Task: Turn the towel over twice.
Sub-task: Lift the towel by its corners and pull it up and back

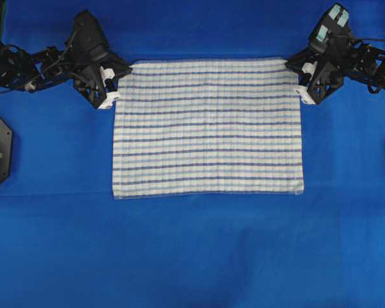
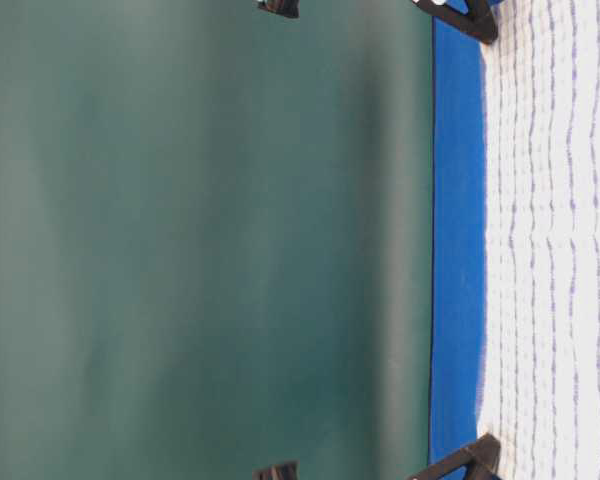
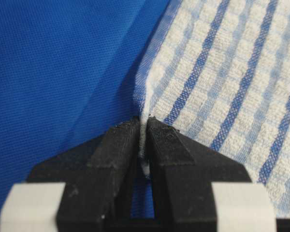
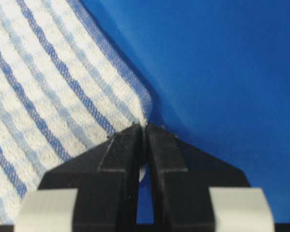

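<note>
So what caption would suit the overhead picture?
Two pincers, left and right, pinch the far corners of a striped towel lying flat on a blue sheet.

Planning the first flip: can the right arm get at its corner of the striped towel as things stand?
Probably yes, it is already there. The right gripper is shut on the far right corner of the striped towel, which lies flat on the blue sheet with nothing in the way. The left gripper likewise pinches the opposite corner.
</note>
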Controlling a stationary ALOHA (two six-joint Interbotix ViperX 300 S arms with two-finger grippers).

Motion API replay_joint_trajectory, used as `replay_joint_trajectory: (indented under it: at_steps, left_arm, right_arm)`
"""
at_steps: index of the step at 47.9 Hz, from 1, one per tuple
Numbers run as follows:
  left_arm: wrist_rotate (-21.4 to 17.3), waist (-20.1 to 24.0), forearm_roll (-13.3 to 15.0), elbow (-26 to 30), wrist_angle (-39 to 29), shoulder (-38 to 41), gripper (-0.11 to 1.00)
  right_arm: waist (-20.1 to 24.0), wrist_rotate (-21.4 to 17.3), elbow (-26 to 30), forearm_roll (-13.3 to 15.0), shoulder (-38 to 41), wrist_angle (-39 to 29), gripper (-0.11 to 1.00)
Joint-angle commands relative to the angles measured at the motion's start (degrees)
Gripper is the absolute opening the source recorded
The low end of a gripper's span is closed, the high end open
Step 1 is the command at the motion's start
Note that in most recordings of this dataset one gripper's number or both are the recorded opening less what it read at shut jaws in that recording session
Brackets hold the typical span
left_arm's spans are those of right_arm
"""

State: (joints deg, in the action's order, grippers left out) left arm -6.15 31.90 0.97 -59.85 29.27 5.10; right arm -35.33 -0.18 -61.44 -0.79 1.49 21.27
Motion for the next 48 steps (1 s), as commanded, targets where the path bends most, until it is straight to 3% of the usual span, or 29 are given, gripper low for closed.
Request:
replay_joint_trajectory:
  at_steps: [1,14,27,48]
  left_arm:
    - [-0.5,0.7,0.1,1.2,-1.1,-3.3,0.03]
    - [-2.2,4.2,0.1,3.0,-7.3,-13.1,0.03]
    - [-6.7,6.1,0.1,5.6,-8.6,-21.9,0.03]
    - [-6.9,9.4,0.1,10.6,-8.0,-25.8,0.03]
  right_arm:
    - [-0.7,0.0,0.3,-0.5,-2.8,0.2,0.05]
    - [-4.6,1.1,2.2,0.3,-11.3,-6.4,0.05]
    - [-8.6,3.3,6.6,1.8,-19.0,-11.9,0.05]
    - [-11.0,8.9,17.4,2.4,-24.8,-21.7,0.05]
